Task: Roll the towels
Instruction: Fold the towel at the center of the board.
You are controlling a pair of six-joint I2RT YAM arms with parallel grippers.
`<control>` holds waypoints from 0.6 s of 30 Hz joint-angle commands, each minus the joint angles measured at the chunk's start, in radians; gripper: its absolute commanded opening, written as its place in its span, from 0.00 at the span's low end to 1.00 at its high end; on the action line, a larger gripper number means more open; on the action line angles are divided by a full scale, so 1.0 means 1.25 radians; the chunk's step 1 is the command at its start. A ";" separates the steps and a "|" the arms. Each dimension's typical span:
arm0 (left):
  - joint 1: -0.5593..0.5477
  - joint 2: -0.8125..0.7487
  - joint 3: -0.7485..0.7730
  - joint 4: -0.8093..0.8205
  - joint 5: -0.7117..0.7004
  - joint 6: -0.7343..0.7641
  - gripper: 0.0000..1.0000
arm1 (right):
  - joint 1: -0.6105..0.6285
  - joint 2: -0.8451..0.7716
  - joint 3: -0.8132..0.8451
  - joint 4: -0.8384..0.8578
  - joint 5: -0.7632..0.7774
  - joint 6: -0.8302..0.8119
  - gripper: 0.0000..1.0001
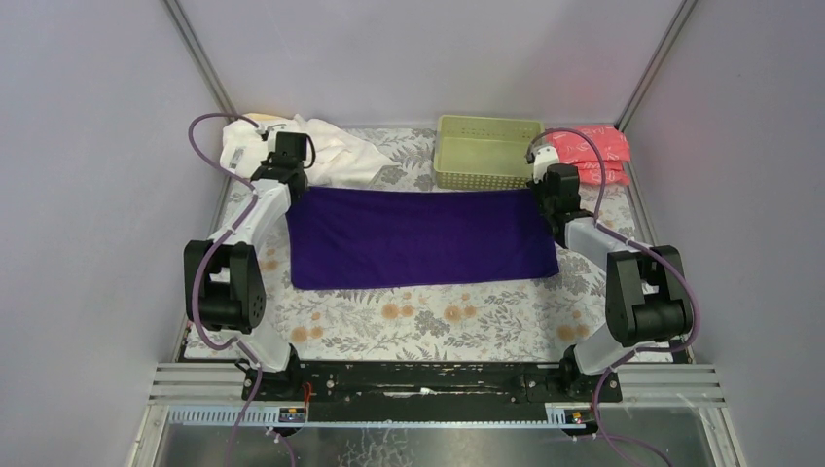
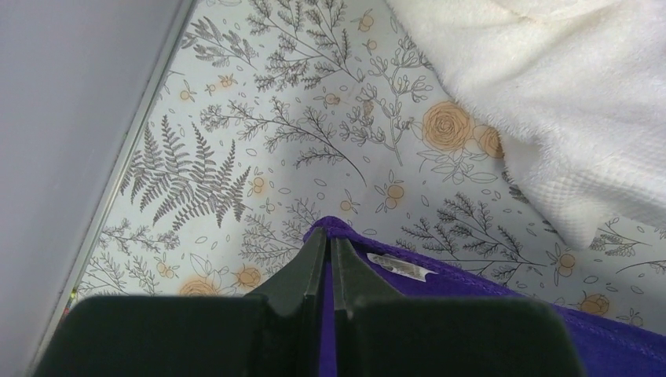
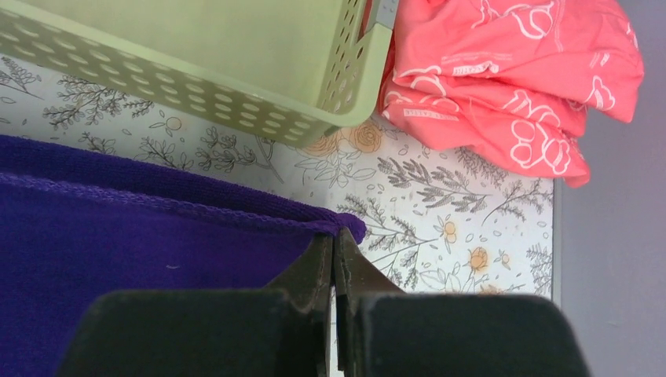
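A dark purple towel (image 1: 420, 236) lies spread flat across the middle of the flowered table, its long side running left to right. My left gripper (image 1: 292, 185) is shut on its far left corner (image 2: 339, 229), with purple cloth showing between the jaws and a small white label beside them. At the far right corner (image 3: 345, 228), my right gripper (image 1: 547, 195) is shut on the towel's hem. A large white towel (image 1: 321, 156) lies crumpled at the back left, just beyond the purple one; in the left wrist view the white towel (image 2: 550, 102) fills the upper right.
A light green plastic basket (image 1: 486, 151) stands at the back, just behind the purple towel's far edge; its perforated wall (image 3: 196, 71) is close above my right gripper. A pink-red printed cloth lies folded at the back right corner. Grey walls close in both sides.
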 commanded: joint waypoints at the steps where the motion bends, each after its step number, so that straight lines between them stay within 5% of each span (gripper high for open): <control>1: 0.008 -0.024 -0.022 0.013 -0.005 -0.038 0.00 | -0.005 -0.073 -0.015 -0.023 0.016 0.065 0.00; 13: 0.008 -0.111 -0.124 -0.053 -0.033 -0.114 0.00 | -0.005 -0.182 -0.066 -0.195 0.121 0.194 0.00; 18: 0.007 -0.169 -0.196 -0.074 -0.023 -0.145 0.00 | -0.004 -0.213 -0.089 -0.270 0.075 0.200 0.00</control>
